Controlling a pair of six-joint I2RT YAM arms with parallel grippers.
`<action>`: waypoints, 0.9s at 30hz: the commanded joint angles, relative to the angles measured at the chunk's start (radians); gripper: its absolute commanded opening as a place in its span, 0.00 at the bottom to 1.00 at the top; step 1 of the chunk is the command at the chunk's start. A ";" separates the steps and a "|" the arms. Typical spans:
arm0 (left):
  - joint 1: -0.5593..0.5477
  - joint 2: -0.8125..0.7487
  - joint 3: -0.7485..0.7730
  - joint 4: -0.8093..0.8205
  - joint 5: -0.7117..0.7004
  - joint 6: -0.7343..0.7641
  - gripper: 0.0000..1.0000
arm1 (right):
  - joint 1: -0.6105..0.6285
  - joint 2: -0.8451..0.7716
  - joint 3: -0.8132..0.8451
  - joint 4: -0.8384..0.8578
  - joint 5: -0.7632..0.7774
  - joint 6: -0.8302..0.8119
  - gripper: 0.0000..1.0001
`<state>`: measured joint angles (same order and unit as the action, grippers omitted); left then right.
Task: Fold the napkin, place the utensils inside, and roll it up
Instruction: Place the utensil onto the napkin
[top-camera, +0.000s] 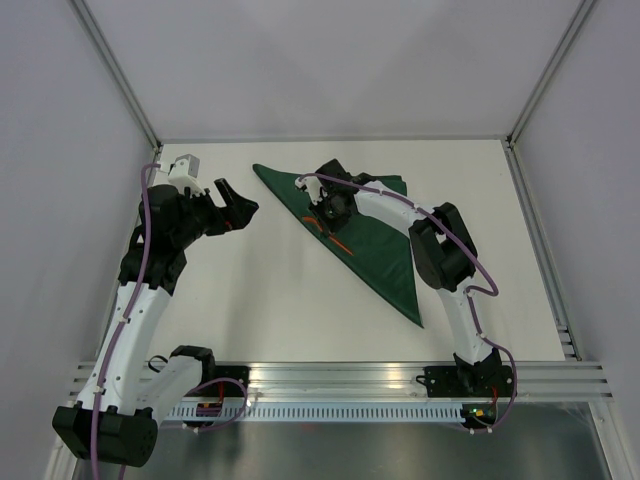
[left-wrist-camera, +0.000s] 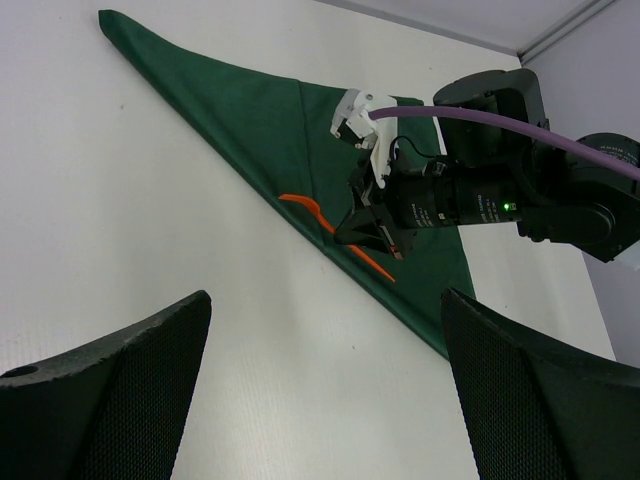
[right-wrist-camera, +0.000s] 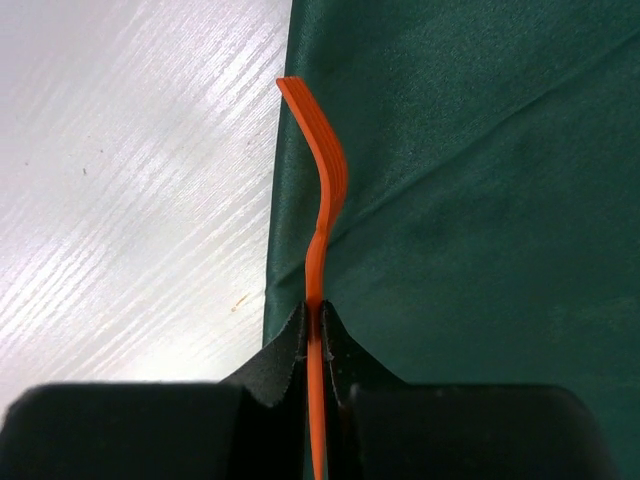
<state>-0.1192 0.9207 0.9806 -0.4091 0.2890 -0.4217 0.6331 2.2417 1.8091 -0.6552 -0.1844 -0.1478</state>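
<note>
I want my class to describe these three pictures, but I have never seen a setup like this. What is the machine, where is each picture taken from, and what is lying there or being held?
These are two robot arms bolted at the near edge of a white table. One picture looks down from above; the other two come from a camera on each wrist. A dark green napkin, folded into a triangle, lies on the table. The right gripper has closed its two fingers on a thin orange utensil lying along the napkin's long edge. The left gripper is wide open, holding nothing, off to the napkin's left.
</note>
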 joint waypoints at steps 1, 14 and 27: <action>0.006 -0.008 0.003 0.023 0.013 -0.022 0.99 | 0.007 0.002 0.044 -0.044 -0.006 0.079 0.08; 0.004 -0.013 0.000 0.023 0.015 -0.020 0.99 | 0.001 0.009 0.024 0.008 0.045 0.131 0.06; 0.006 -0.010 -0.003 0.023 0.015 -0.020 0.99 | -0.026 0.045 0.035 0.003 -0.015 0.180 0.07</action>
<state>-0.1192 0.9207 0.9802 -0.4091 0.2893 -0.4217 0.6155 2.2631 1.8095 -0.6395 -0.1913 -0.0238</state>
